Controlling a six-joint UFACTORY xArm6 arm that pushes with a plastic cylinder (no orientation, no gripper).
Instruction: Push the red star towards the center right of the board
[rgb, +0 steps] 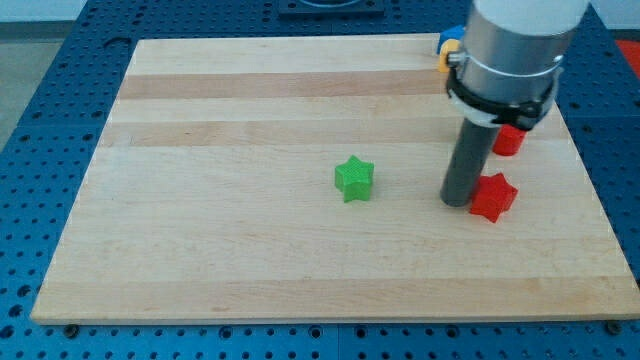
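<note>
The red star (493, 196) lies on the wooden board (250, 250) at the view's right, a little below mid-height. My tip (457, 203) stands right at the star's left side, touching or nearly touching it. A second red block (509, 140), shape unclear, sits just above the star, partly hidden behind the arm.
A green star (354, 179) lies near the board's middle, left of my tip. A yellow block (443, 43) and a blue block (452, 50) sit at the board's top right edge, partly hidden by the arm. The board rests on a blue perforated table (40, 150).
</note>
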